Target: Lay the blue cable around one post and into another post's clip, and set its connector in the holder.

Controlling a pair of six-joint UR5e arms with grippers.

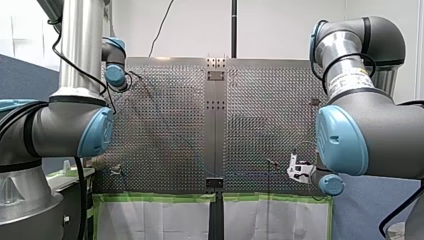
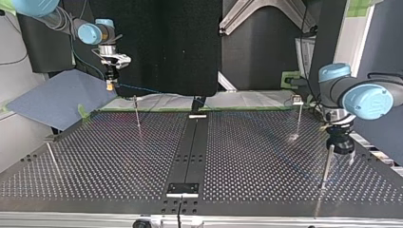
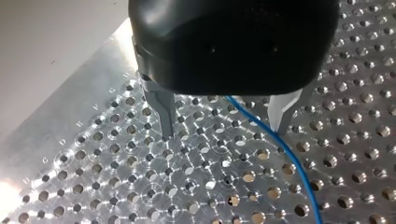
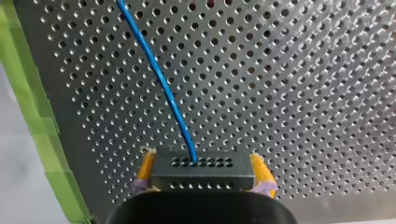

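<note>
My right gripper (image 4: 201,161) has its yellow pads shut on a dark connector block (image 4: 201,175). The blue cable (image 4: 161,79) leaves the block and runs ahead over the perforated plate. In the top view this gripper (image 2: 111,84) hangs above the table's far left edge, with the cable (image 2: 138,89) trailing off toward the middle. My left gripper (image 3: 224,133) stands open just above the plate; the cable (image 3: 289,158) passes between its fingers, close to the pale one (image 3: 281,114). In the top view it (image 2: 341,157) is beside a thin post (image 2: 326,164) at the right.
More thin posts stand on the plate (image 2: 247,156): one at the far left (image 2: 137,116), one at the near left (image 2: 52,156), and one topped with a clip (image 2: 298,100) at the far right. A black fixture (image 2: 183,188) sits on the centre rail near the front edge.
</note>
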